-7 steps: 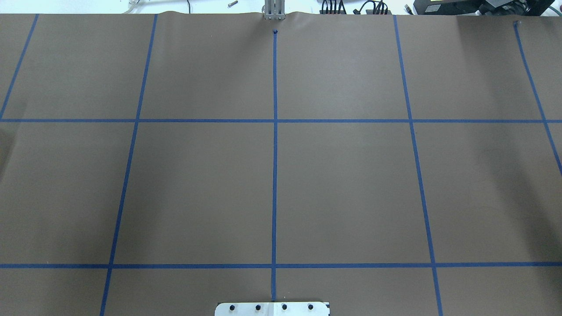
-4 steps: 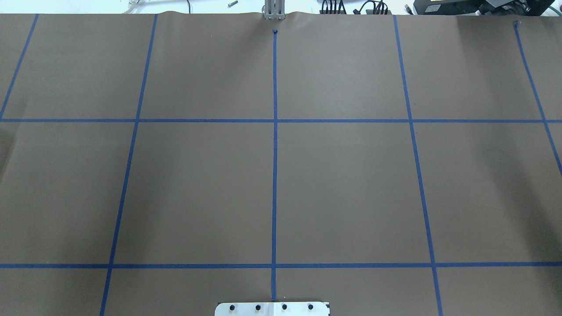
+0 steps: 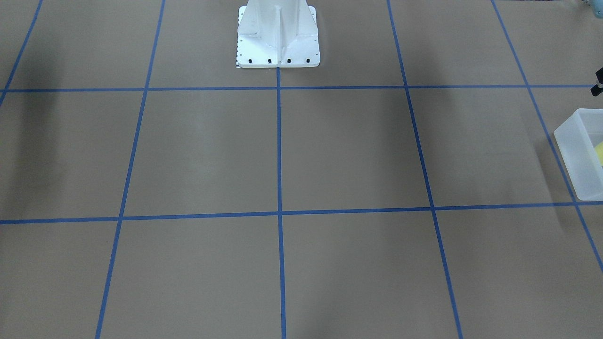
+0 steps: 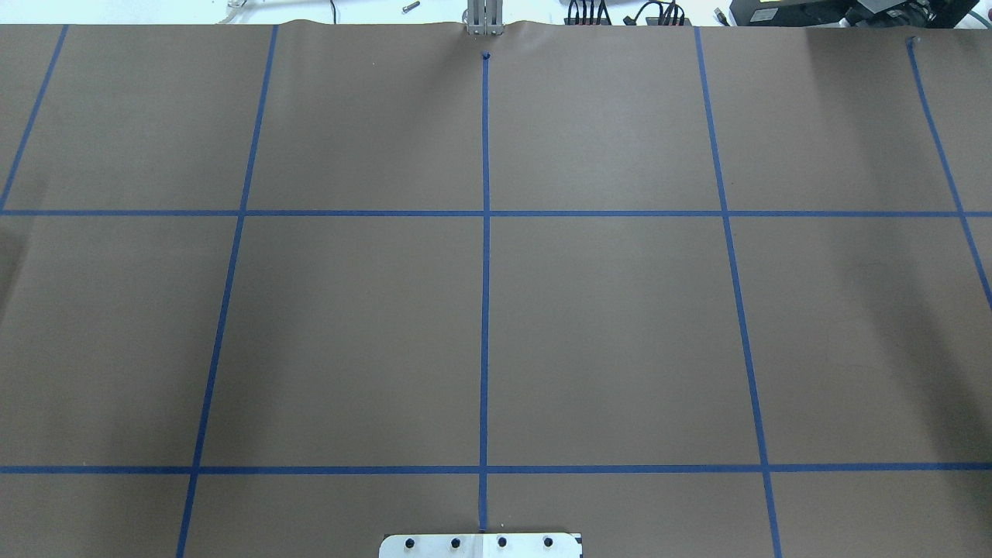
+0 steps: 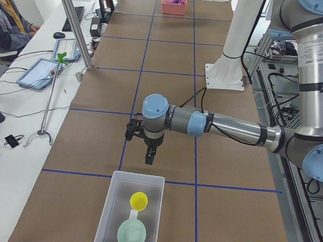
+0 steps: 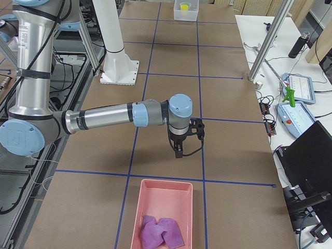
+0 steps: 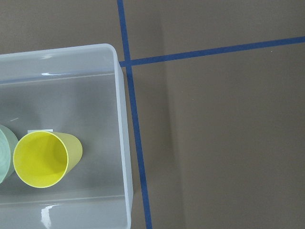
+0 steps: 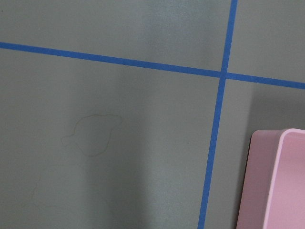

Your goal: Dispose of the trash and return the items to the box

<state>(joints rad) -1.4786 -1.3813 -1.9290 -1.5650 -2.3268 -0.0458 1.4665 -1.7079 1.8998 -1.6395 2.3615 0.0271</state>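
Both jaws show only from the side, opening unreadable; the bowl (image 7: 5, 153) is cropped beside the cup (image 7: 45, 158).

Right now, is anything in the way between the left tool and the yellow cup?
Nothing visible is. The left tool hangs above the table just past the box's end, and the cup stands inside the open box, beside the bowl.
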